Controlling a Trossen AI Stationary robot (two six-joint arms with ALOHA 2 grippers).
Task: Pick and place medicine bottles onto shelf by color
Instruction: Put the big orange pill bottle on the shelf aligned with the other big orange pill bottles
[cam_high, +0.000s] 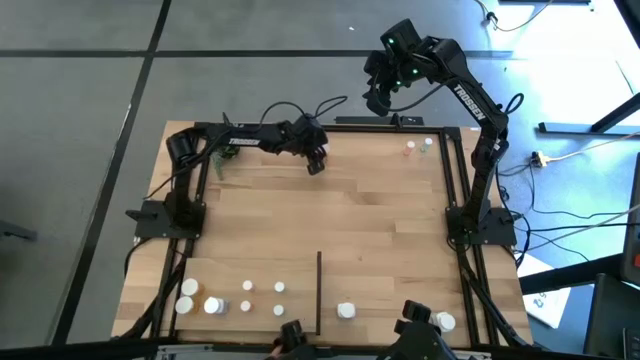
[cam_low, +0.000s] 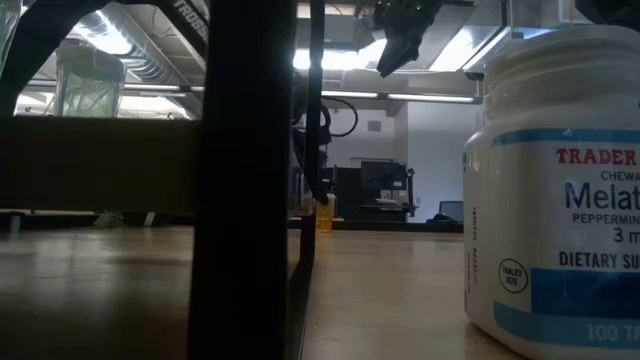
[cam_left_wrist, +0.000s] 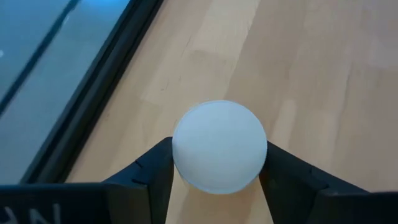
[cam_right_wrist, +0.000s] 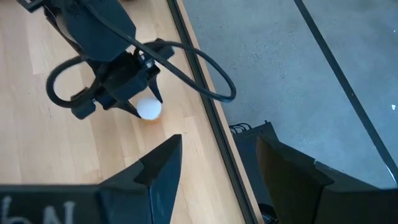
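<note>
The shelf (cam_high: 380, 230) is a light-wood board with black rails and a short black divider strip (cam_high: 319, 290). Near its far edge stands a small medicine bottle (cam_right_wrist: 148, 109) with a white cap (cam_left_wrist: 219, 147) and an orange body. My left gripper (cam_high: 316, 163) is shut on it. My right gripper (cam_right_wrist: 217, 180) hangs open and empty, high above the far right part of the shelf. Several more bottles (cam_high: 247, 296) stand at the near left, and two small ones (cam_high: 418, 148) stand at the far right. My left gripper pinches the bottle between its two fingers (cam_left_wrist: 155, 174), which meet opposite sides at the cap's rim (cam_left_wrist: 177, 155). The fingers slant down at it from the table's left. The bottle stands upright with its base on the shelf.
A large white bottle (cam_low: 560, 200) stands at the near right edge, and another white one (cam_high: 346, 311) just right of the divider. Something small and green (cam_high: 228, 152) sits by the far left rail. The middle of the board lies bare.
</note>
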